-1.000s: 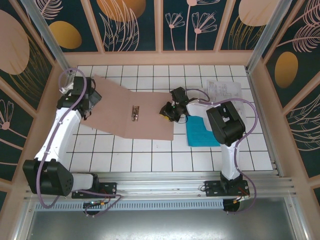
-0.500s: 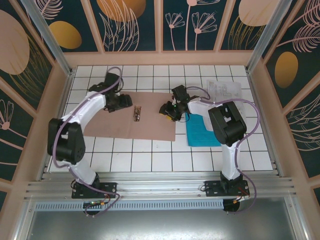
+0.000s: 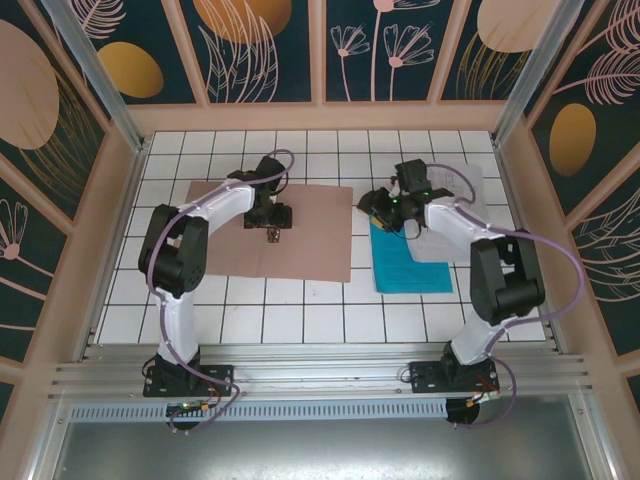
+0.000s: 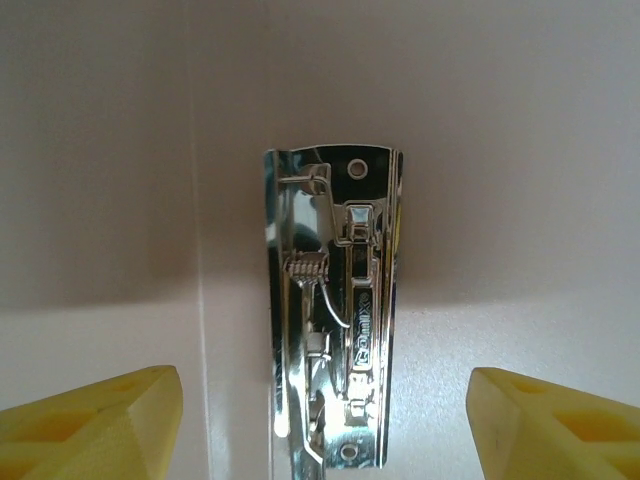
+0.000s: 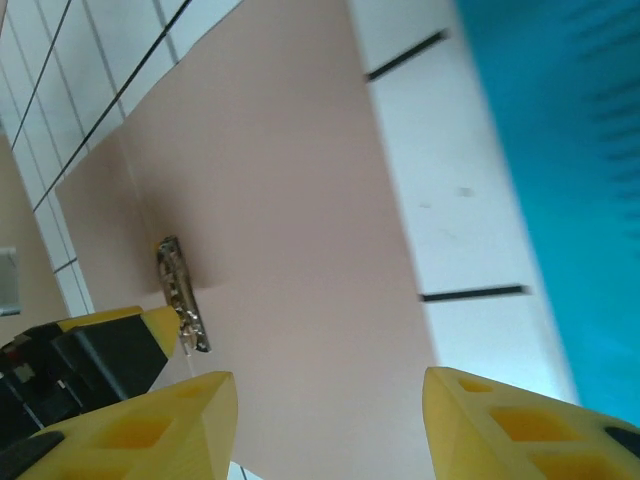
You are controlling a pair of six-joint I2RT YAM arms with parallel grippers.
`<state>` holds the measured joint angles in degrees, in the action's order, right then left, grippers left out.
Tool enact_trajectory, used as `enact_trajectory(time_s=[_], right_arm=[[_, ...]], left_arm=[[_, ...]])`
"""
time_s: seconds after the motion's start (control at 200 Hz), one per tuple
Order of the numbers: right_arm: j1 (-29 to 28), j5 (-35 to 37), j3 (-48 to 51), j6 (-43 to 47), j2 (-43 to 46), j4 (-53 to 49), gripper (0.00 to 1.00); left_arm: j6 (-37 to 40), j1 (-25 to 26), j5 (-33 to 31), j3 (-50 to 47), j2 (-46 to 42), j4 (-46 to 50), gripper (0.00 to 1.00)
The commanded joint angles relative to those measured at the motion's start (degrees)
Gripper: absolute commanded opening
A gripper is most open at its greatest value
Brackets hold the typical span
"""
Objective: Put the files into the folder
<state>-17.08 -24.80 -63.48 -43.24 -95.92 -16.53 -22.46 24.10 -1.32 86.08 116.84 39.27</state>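
One wrist view resolves the clip with its spring, overhead a speck.

The folder, plain brown card, lies open and flat on the white-tiled worktop, with its metal clip on the centre fold. Just beside it at 3 o'clock lies the teal sheet, with printed white sheets at its 1 o'clock.

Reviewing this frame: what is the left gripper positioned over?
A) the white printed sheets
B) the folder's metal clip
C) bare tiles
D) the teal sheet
B: the left gripper hangs open above the metal clip on the open folder.
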Motion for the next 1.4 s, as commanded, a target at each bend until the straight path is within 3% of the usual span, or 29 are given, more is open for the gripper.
enact_trajectory(time_s=[0.0,0.505,0.881,1.391], right_arm=[[2.41,1.72,5.03,0.63,4.29,-1.31,0.54],[9.84,7.96,19.42,-0.9,12.56,-1.73,0.53],[15.52,15.17,24.37,-0.83,18.6,-6.22,0.53],[16.58,11.14,30.97,0.01,16.5,-1.6,0.53]], left_arm=[[1.93,1.47,-1.47,1.62,2.55,1.34,0.75],[-1.04,8.04,-6.33,-1.68,6.88,0.99,0.74],[-4.86,10.66,-2.07,-0.1,7.23,0.27,0.73],[-11.76,14.03,3.71,1.53,7.92,-3.07,0.7]])
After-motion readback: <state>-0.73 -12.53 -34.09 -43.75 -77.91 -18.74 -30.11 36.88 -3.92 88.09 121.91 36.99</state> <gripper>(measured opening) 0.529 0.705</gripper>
